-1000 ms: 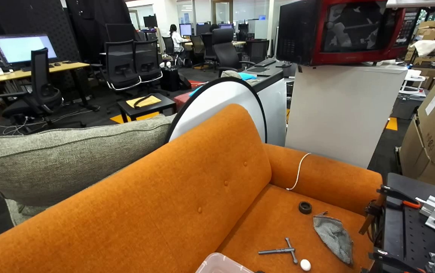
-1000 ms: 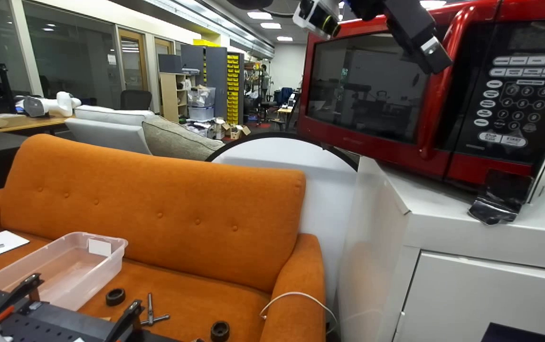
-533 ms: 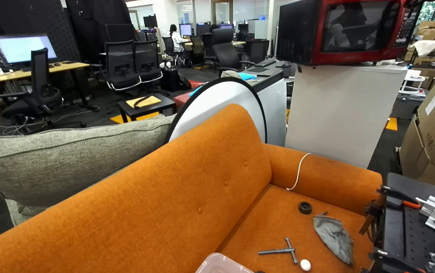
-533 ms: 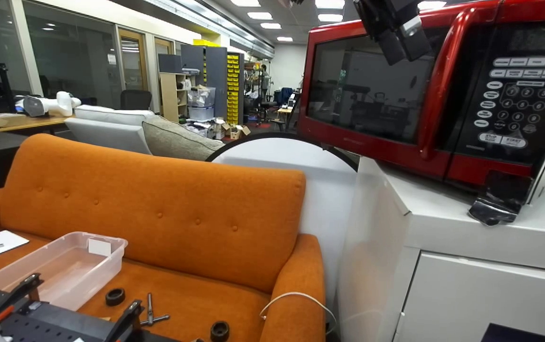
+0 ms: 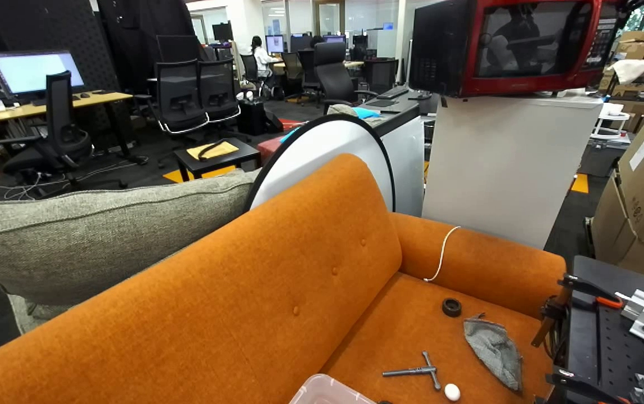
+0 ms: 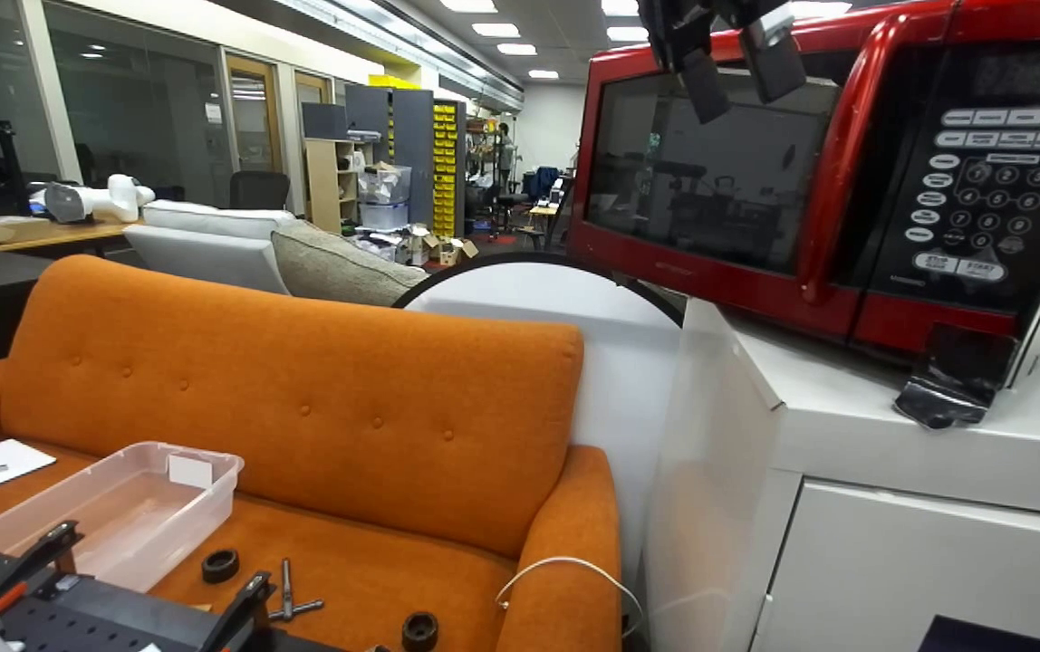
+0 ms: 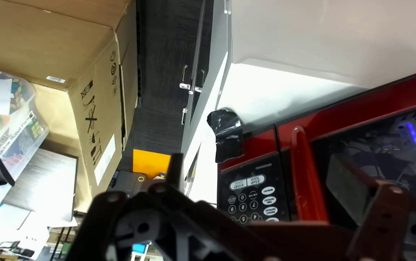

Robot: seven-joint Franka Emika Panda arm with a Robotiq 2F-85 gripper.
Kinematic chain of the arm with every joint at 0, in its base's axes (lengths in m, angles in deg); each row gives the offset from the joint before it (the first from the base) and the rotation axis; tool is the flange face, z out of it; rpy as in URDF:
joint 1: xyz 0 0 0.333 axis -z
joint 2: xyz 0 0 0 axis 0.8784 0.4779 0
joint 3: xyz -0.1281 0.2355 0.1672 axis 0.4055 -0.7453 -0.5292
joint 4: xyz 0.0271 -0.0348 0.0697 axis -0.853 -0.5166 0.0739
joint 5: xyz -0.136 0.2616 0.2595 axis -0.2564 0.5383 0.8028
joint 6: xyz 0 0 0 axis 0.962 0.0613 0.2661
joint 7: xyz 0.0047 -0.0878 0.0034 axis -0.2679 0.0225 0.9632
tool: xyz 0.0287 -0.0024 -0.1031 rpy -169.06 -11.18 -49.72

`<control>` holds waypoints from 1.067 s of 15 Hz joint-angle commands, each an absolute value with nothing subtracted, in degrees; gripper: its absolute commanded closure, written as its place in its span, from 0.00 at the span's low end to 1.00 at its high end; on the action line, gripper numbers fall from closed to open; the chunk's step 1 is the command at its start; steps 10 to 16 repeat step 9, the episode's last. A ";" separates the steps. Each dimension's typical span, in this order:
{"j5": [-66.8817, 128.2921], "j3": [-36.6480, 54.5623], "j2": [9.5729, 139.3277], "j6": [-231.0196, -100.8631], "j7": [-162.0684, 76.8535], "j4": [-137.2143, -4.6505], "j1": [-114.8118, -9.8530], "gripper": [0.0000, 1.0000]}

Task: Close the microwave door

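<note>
The red microwave (image 6: 982, 208) sits tilted on a white cabinet and shows in both exterior views (image 5: 440, 50) and in the wrist view (image 7: 251, 188). Its door (image 6: 692, 254), with dark glass and a red vertical handle (image 6: 846, 163), looks flush with the control panel, with a thin dark seam between them. The door also shows at the top right of an exterior view (image 5: 524, 84). My gripper (image 6: 742, 86) hangs in front of the upper door window, left of the handle, with nothing between its fingers. In the wrist view its fingers (image 7: 262, 177) are wide apart. I cannot tell any contact.
The white cabinet (image 6: 846, 435) stands beside an orange sofa (image 6: 303, 389). Black tape (image 7: 228, 136) sticks out at the microwave's lower corner. Large cardboard boxes (image 7: 95, 108) stand across from the cabinet. A clear bin (image 6: 203, 507) lies on the sofa.
My gripper has moved left, away from the handle, across the window, and has turned so that both fingers show. The pale arm part over the microwave's top right has left view. The door looks unmoved.
</note>
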State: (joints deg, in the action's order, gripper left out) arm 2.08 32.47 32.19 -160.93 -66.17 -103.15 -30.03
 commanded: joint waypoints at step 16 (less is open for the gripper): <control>3.69 30.06 32.61 -161.39 -63.46 -103.55 -26.91 0.00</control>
